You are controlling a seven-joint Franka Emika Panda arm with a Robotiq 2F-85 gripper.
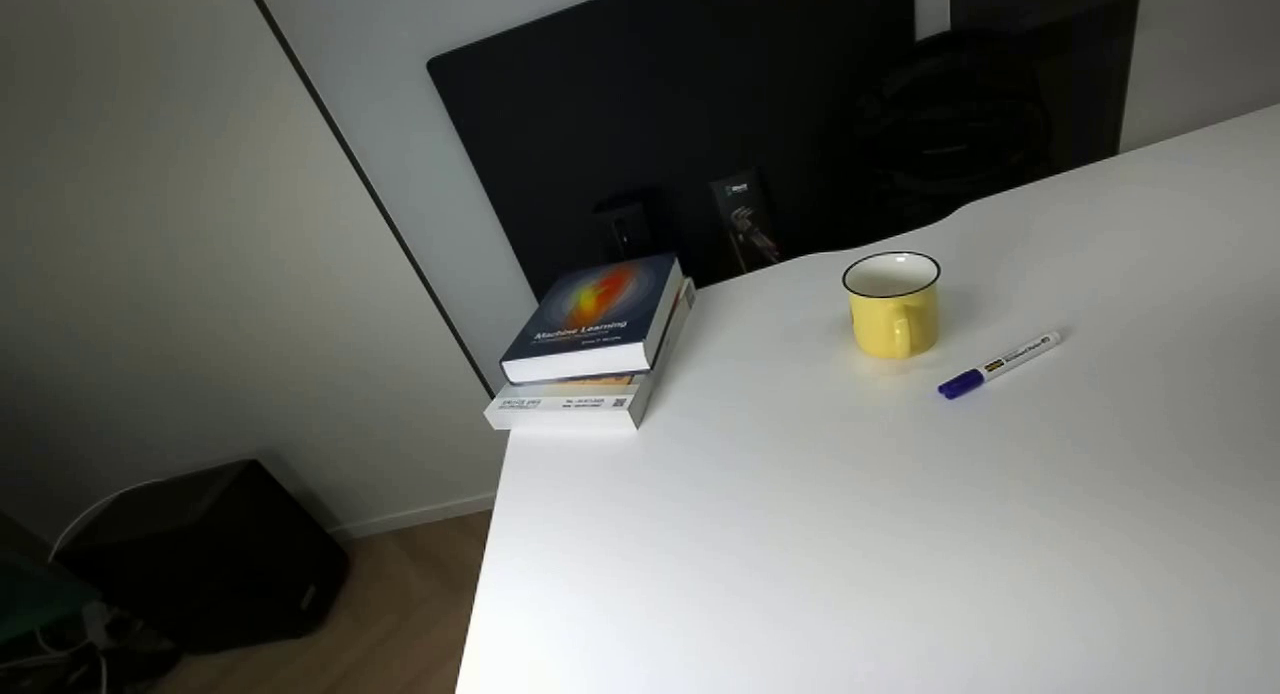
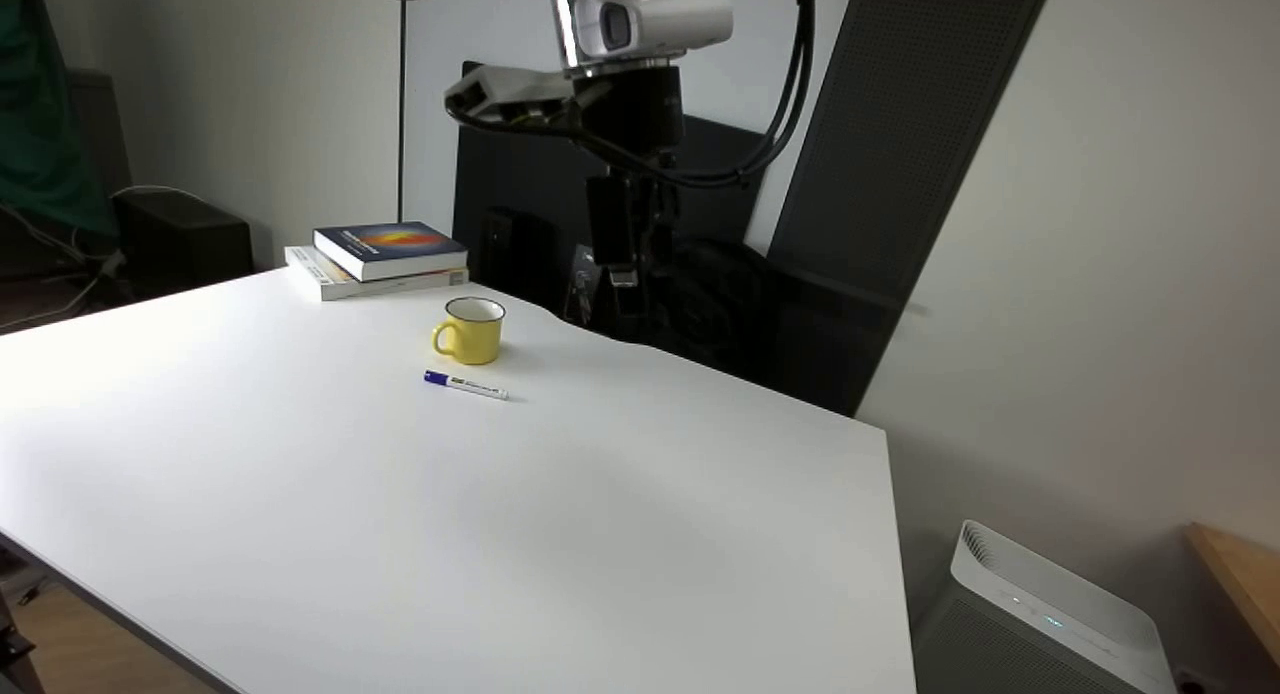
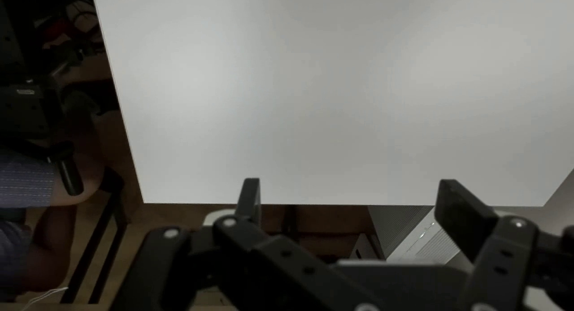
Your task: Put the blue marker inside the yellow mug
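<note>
The blue marker (image 1: 1003,363) lies flat on the white table, with a white barrel and dark blue cap. It also shows in an exterior view (image 2: 467,385). The yellow mug (image 1: 873,324) stands upright close beside it, not touching; it shows too in an exterior view (image 2: 477,340). The mug's pale inside shows no object in the visible part. My gripper (image 2: 630,279) hangs well above the table, apart from both. In the wrist view my gripper (image 3: 350,187) has its fingers wide apart with nothing between them. Marker and mug are out of the wrist view.
Stacked books (image 1: 590,319) lie at the table's corner, also in an exterior view (image 2: 390,252). The white table (image 2: 600,494) has a back edge just behind the mug. A dark panel (image 1: 640,114) stands behind it. A grey-white appliance (image 2: 1060,604) stands beyond the table.
</note>
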